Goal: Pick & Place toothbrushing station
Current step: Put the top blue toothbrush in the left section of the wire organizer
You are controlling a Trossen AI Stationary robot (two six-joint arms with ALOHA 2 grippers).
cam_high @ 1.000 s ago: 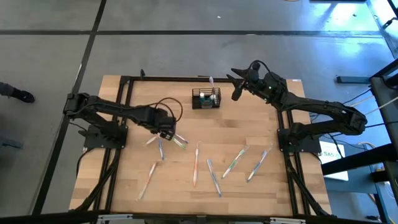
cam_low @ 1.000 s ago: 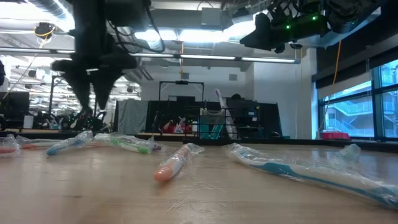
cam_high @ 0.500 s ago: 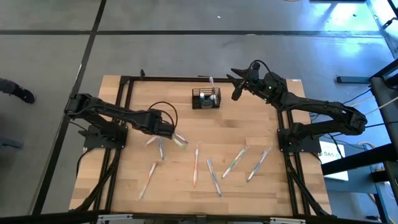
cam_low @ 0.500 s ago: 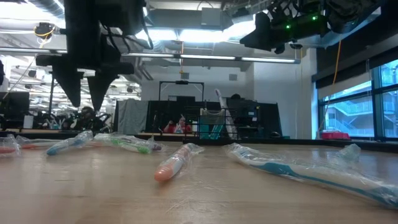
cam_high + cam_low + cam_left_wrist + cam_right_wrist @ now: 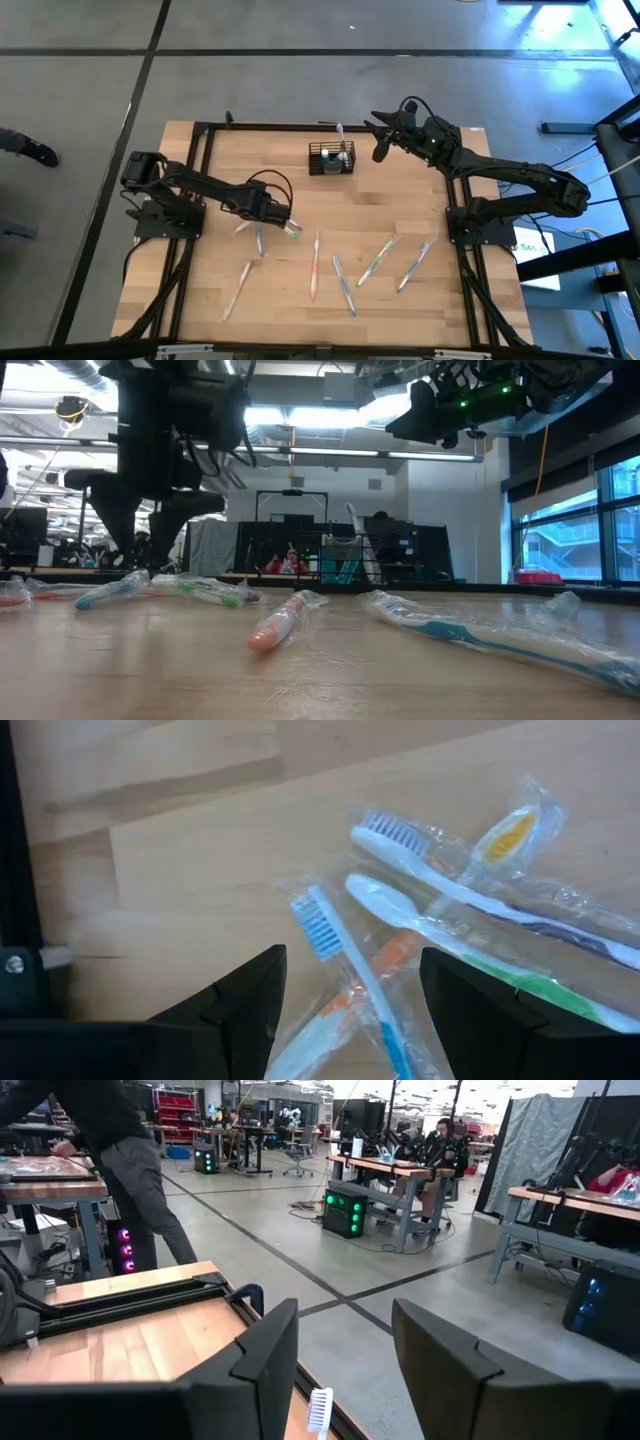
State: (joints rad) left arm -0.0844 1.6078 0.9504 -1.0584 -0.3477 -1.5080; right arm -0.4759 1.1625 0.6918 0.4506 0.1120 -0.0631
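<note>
Left gripper (image 5: 285, 215) hangs spread and empty over a cluster of wrapped toothbrushes (image 5: 470, 910) on the wooden table (image 5: 400, 200). Right gripper (image 5: 379, 140), fingers apart and holding nothing, hovers raised just beside the toothbrushing station (image 5: 331, 159), which stands upright near the table's far edge, with a toothbrush sticking up from it.

The toothbrushing station (image 5: 331, 159), a small black wire-mesh caddy with upright sides, is seen standing upright on the wooden table, holding a white toothbrush that sticks up above its rim and something teal. It is placed near the right gripper (image 5: 379, 152) and well apart from the left gripper (image 5: 284, 217)
</note>
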